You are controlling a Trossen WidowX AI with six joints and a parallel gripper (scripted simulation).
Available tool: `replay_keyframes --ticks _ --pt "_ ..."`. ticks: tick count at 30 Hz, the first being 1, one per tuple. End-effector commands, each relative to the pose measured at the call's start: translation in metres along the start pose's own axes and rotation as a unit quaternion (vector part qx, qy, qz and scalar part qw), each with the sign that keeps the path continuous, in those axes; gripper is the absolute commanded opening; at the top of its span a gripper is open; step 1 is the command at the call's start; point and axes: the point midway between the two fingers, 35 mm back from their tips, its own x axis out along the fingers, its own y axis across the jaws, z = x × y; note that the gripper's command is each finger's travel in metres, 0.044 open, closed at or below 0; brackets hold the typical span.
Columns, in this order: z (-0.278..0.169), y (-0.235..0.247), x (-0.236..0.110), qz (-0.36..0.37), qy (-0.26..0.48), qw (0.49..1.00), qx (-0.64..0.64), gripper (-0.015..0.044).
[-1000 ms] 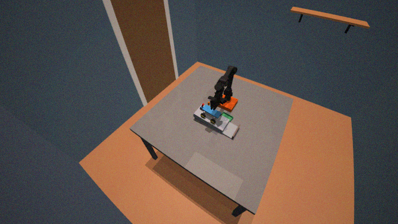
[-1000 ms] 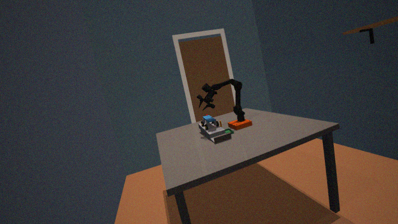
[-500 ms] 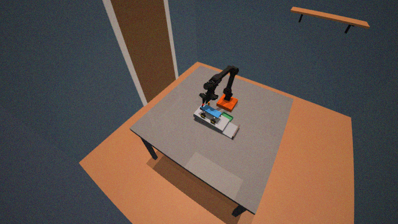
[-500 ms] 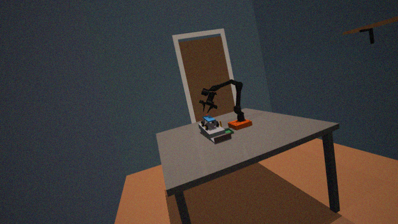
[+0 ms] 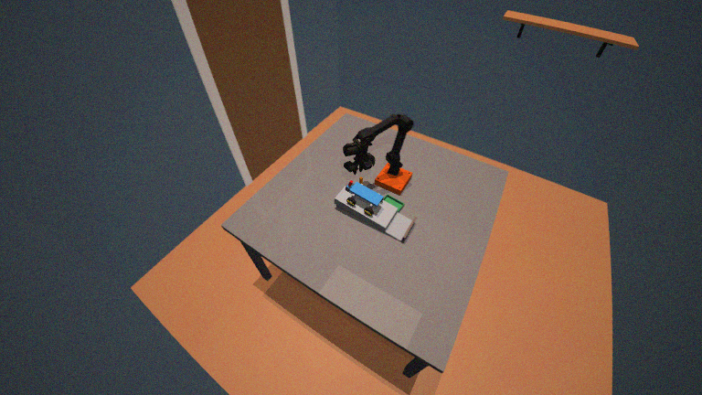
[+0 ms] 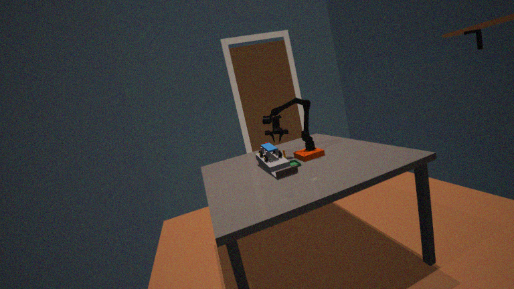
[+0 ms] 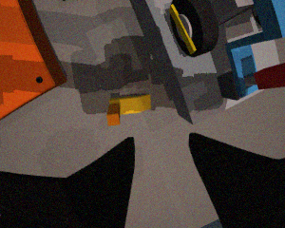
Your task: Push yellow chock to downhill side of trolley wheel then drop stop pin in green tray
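My gripper [image 5: 357,170] [image 6: 277,140] [image 7: 161,137] is partly open and empty, pointing down above the table near the ramp's uphill end. The yellow chock [image 7: 139,104] stands on the table beside the ramp, on the robot's side, just beyond the fingertips in the wrist view; its orange handle [image 5: 360,180] [image 6: 284,153] [image 7: 113,116] sticks up. Its black base cannot be made out. The blue-topped trolley [image 5: 366,193] [image 6: 269,146] [image 7: 280,16] stands on the grey ramp [image 5: 388,217] [image 6: 278,164]. The red-headed stop pin [image 5: 350,183] [image 7: 277,76] is at its uphill end. The green tray [image 5: 393,201] [image 6: 294,163] lies beside the ramp.
The orange robot base [image 5: 393,179] [image 6: 309,153] [image 7: 19,71] is close to the chock, across a narrow strip of the grey table [image 5: 440,256] [image 6: 340,172] from the ramp. The arm's shadow falls around the chock.
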Motion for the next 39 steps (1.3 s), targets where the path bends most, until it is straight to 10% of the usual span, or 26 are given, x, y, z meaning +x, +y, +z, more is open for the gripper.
replay_keyframes --ticks 1,39 --pt "-0.01 0.03 0.01 0.062 -0.021 0.998 -0.004 0.019" --pt "-0.008 0.045 0.076 0.072 -0.025 0.997 -0.004 0.019"
